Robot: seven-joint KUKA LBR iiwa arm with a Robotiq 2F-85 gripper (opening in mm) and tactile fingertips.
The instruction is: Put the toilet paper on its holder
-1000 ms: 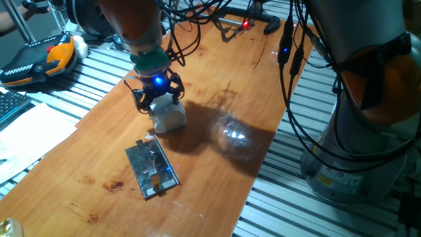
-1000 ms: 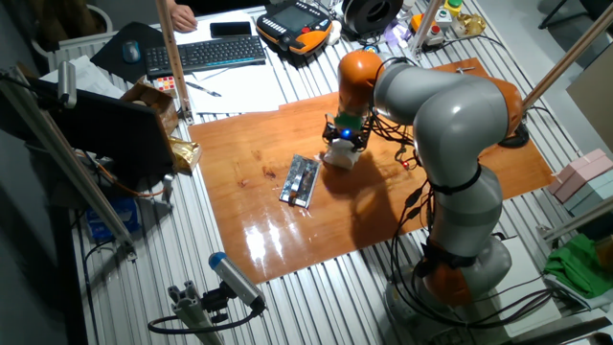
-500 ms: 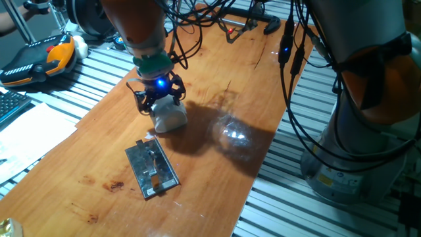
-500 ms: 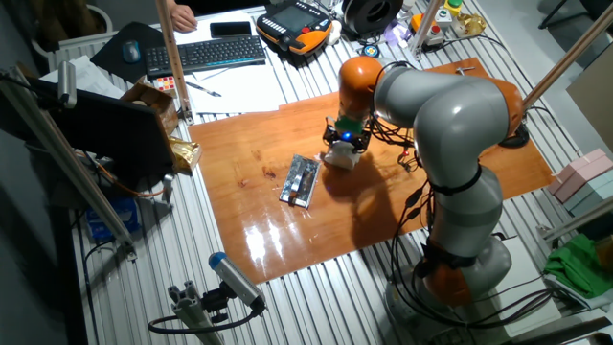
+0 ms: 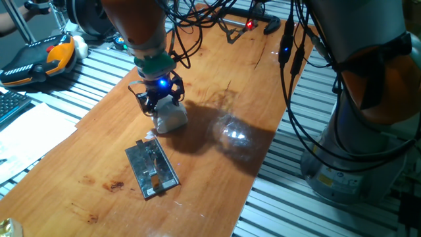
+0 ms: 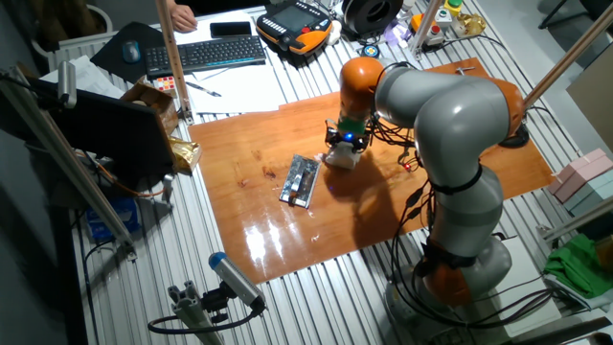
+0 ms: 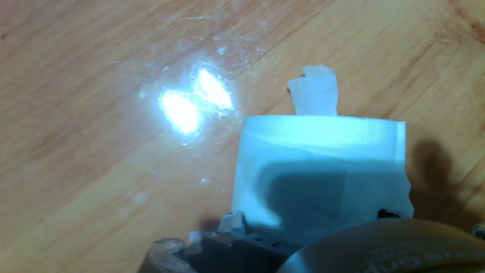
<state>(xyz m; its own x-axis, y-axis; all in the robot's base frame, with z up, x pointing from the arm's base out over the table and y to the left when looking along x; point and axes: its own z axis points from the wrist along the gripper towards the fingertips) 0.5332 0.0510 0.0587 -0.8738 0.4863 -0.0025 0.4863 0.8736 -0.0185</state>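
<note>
The toilet paper (image 5: 170,117) lies on its side on the wooden table (image 5: 250,85), left of centre in one fixed view, its torn end (image 7: 313,91) pointing to the top of the hand view. The gripper (image 5: 158,100) sits directly over it with its fingers reaching down around the roll; whether they have clamped it or merely bracket it, I cannot tell. That straddling pose suits a grasp across the soft roll's width. The holder (image 5: 152,168) lies flat towards the lower left, near but apart from the roll, its bar up, so the roll must probably be lifted and carried there.
</note>
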